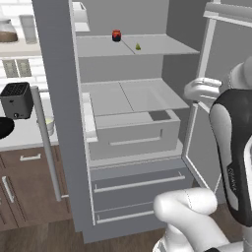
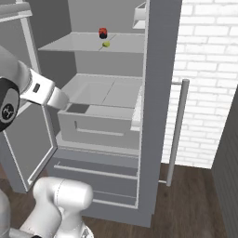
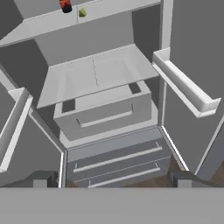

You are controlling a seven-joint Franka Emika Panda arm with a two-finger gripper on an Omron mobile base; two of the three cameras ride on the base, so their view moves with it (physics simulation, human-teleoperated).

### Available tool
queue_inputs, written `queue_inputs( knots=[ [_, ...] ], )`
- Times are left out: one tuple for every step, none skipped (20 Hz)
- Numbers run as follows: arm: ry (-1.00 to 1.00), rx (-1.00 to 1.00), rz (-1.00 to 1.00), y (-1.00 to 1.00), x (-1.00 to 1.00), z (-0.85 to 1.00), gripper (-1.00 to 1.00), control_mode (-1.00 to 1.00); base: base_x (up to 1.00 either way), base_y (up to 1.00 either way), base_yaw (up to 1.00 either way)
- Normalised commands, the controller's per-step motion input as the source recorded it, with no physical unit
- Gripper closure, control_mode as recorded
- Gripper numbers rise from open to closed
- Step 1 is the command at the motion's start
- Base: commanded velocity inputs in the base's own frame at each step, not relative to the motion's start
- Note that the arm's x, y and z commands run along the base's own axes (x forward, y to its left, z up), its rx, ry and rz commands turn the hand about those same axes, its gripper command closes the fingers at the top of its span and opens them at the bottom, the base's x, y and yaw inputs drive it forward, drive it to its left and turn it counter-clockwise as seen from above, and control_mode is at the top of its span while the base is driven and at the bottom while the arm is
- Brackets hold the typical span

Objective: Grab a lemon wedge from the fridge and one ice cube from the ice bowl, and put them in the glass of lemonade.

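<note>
Gripper [image 3: 112, 180] was spread wide, holding nothing, facing the open fridge [image 1: 64, 123] from in front of its drawers. Lemon wedge [image 1: 138, 47] lay on the upper shelf [image 1: 162, 47], just beside a red jar [image 1: 116, 35].

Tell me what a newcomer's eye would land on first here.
The tall grey fridge stands with both doors swung open. On its upper shelf sit a small red-and-black jar and, beside it, a tiny yellow-green lemon wedge. Lower down, a grey pull-out drawer juts forward.
</note>
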Motion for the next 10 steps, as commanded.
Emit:
queue_inputs(
  knots=[
    [0.03,-0.02,0.0,0.0,0.0,0.04,-1.0,-1.0,0.0,0.0,0.0],
    [0.0,-0.08,0.0,0.0,0.0,0.27,-1.0,-1.0,0.0,0.0,0.0],
    [0.0,0.0,-0.01,0.0,0.0,0.0,-1.0,-1.0,0.0,0.0,0.0],
    [0.02,0.0,0.0,0.0,0.0,0.0,-1.0,-1.0,0.0,0.0,0.0],
    [0.0,0.0,0.0,0.0,0.0,0.0,-1.0,-1.0,0.0,0.0,0.0],
    [0.0,0.0,0.0,-0.01,0.07,0.04,-1.0,-1.0,0.0,0.0,0.0],
    [0.01,0.0,0.0,0.0,0.25,0.14,-1.0,-1.0,0.0,0.0,0.0],
    [0.01,0.0,0.0,0.0,0.33,0.13,-1.0,-1.0,0.0,0.0,0.0],
    [0.01,0.0,0.0,0.0,0.3,0.09,-1.0,-1.0,0.0,0.0,0.0],
    [0.0,0.0,0.0,0.0,0.26,0.04,-1.0,-1.0,0.0,0.0,0.0]
  ],
)
